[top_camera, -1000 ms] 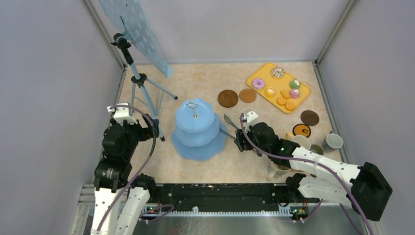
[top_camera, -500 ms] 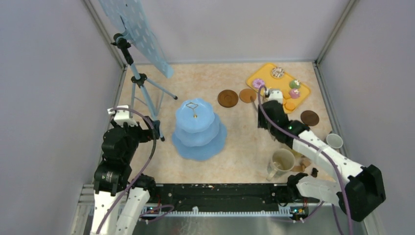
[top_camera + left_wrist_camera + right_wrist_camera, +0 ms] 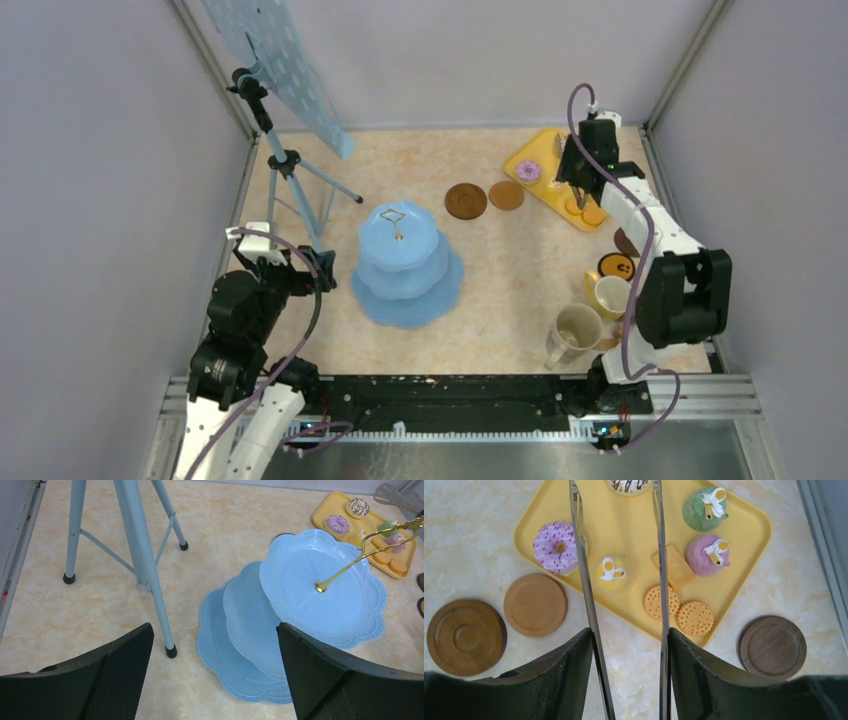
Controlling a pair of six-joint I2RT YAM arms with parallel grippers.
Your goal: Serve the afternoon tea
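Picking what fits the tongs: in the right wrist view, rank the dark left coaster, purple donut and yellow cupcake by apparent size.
1. dark coaster
2. purple donut
3. yellow cupcake
All lie about equally far away, so the order holds.

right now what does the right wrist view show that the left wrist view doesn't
Only the right wrist view: the metal tongs up close, the yellow cupcake seen between their arms, and three brown coasters in full. Only the left wrist view: the blue tiered stand and the tripod. Both: the yellow tray with the purple donut, green cupcake and orange biscuits.
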